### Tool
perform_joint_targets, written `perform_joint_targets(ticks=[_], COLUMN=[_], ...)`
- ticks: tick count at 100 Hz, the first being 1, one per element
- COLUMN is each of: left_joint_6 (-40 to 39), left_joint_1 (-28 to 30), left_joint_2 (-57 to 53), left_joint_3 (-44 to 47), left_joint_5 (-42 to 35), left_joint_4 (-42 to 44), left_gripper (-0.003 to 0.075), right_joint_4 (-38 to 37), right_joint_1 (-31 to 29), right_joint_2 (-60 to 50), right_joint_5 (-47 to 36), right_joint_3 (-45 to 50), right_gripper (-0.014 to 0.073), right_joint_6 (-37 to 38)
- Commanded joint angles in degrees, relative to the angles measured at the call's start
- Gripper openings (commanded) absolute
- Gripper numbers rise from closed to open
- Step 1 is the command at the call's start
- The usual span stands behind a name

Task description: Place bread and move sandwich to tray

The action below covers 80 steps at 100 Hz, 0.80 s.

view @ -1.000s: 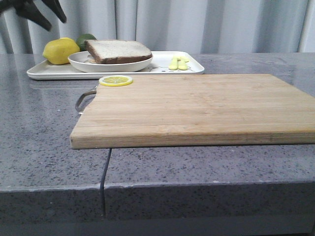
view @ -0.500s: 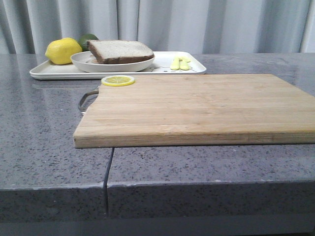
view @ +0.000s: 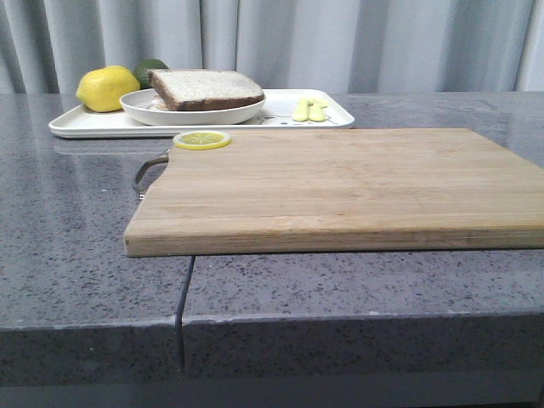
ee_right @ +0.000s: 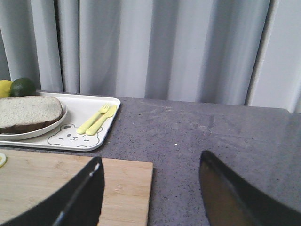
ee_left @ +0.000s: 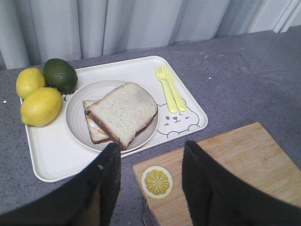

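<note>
Front view: neither arm shows. A large flat white rectangular tray [view: 85,125] sits at the far left of the grey speckled stone counter [view: 76,255]. On it stands a shallow round white plate [view: 191,113] carrying the sandwich [view: 206,87], whose top layer is a square slice of white bread with a dark brown crust. Behind the plate lie a yellow lemon [view: 106,87] and a dark green lime [view: 150,65]; a pale yellow plastic fork and spoon [view: 309,109] rest on the tray's right part. Nearer the camera lies a pale wooden cutting board [view: 340,187] with a metal loop handle [view: 149,170], a yellow lemon slice [view: 201,139] on its far left corner.

Left wrist view: the left gripper [ee_left: 150,181] hangs released, its two black fingers [ee_left: 106,183] well apart and empty. Beyond the fingertips lies the tray with its bear drawing [ee_left: 178,120], the sandwich on its plate just past the one finger. The lemon slice lies between the fingers, on the board's corner.

Right wrist view: the right gripper [ee_right: 150,188] is likewise spread wide, holding nothing. Board and counter lie between its fingers; the tray and sandwich sit well beyond and to one side.
</note>
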Motion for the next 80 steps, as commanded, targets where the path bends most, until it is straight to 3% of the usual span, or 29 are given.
perform_joint_targets(ticks=[1, 19, 40, 61, 80], left_joint_6=[0.13, 0.13, 0.13, 0.22, 0.22], left_joint_1=[-1.63, -3.48, -3.48, -3.48, -3.48], left_joint_2=[-8.12, -24.61, -39.89, -48.34, -49.09], left_joint_3=[10.03, 34.16, 53.09, 64.28, 67.54], left_joint_5=[-13.08, -29.53, -39.46, -45.61, -46.20], left_joint_4=[-1.14, -1.60, -1.60, -1.24, -1.24], left_gripper=[0.0293, 0.0293, 0.0293, 0.0292, 0.0289], right_joint_4=[0.01, 0.01, 0.01, -0.04, -0.04], right_joint_1=[-0.30, -0.30, -0.30, -0.30, -0.30], right_joint_2=[0.21, 0.21, 0.21, 0.21, 0.21], right_joint_5=[-3.82, -3.77, -2.60, -2.63, -2.30], right_joint_3=[-1.59, -1.59, -1.59, -0.30, 0.98], right_gripper=[0.0448, 0.0448, 0.0448, 0.0448, 0.0402], right_joint_6=[-0.16, -0.16, -0.16, -0.32, -0.32])
